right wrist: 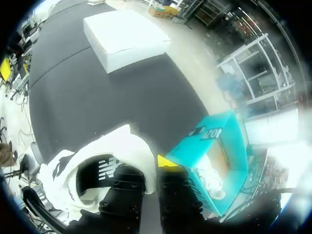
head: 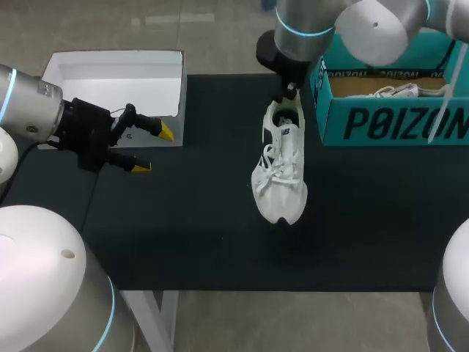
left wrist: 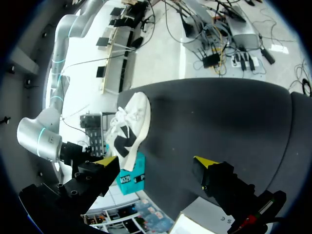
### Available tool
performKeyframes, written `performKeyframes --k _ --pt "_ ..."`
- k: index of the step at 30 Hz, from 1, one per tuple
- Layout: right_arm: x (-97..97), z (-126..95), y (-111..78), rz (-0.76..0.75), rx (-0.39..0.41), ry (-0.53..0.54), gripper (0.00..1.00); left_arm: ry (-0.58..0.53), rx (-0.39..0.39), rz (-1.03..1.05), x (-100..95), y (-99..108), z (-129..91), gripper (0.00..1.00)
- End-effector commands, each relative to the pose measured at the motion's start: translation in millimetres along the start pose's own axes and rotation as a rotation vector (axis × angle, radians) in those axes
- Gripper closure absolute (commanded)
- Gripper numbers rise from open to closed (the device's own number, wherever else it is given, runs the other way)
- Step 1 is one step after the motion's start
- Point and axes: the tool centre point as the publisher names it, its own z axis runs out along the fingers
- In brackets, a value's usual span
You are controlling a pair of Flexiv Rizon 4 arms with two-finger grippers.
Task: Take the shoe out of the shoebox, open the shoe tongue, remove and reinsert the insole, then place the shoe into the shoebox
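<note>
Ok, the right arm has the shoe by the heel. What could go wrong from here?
The right gripper seems to pinch only the heel rim of the shoe, so the shoe may slip or swing. The teal shoebox stands close beside that arm and could get nudged. The left gripper is open and far off by the white box, so nothing steadies the toe.

my left arm (head: 29,103) and my right arm (head: 366,22) are smooth silver-grey tubes with rounded white joint caps, each joint ringed by a thin glowing cyan band. my left gripper (head: 155,149) is matte black, studded with small screws, with a thin black cable at its wrist and angular fingers capped in bright yellow wedges. my right gripper (right wrist: 146,168) is black too, yellow-tipped.
</note>
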Motion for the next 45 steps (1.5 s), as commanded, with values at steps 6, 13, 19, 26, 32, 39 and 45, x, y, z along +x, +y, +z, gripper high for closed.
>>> performKeyframes --k 6,13,19,26,32,39,45 --pt "-55.7 -26.7 -11.6 0.181 0.177 -0.04 1.0 0.004 -0.001 0.001 -0.4 -0.3 -0.4 0.0" --pt "-55.7 -26.7 -11.6 0.181 0.177 -0.04 1.0 0.004 -0.001 0.001 -0.4 -0.3 -0.4 0.0" --pt "-55.7 -26.7 -11.6 0.181 0.177 -0.04 1.0 0.004 -0.001 0.001 -0.4 -0.3 -0.4 0.0" --pt "-55.7 -26.7 -11.6 0.181 0.177 -0.04 1.0 0.004 -0.001 0.001 -0.4 -0.3 -0.4 0.0" --pt "-55.7 -26.7 -11.6 0.181 0.177 -0.04 1.0 0.004 -0.001 0.001 -0.4 -0.3 -0.4 0.0" --pt "-76.0 -34.1 -17.0 0.281 0.139 -0.055 1.0 0.004 -0.001 0.001 -0.4 -0.3 -0.4 0.0" --pt "-114.2 -45.8 -34.9 0.482 0.092 -0.048 1.0 0.004 -0.001 0.001 -0.4 -0.3 -0.4 0.0"
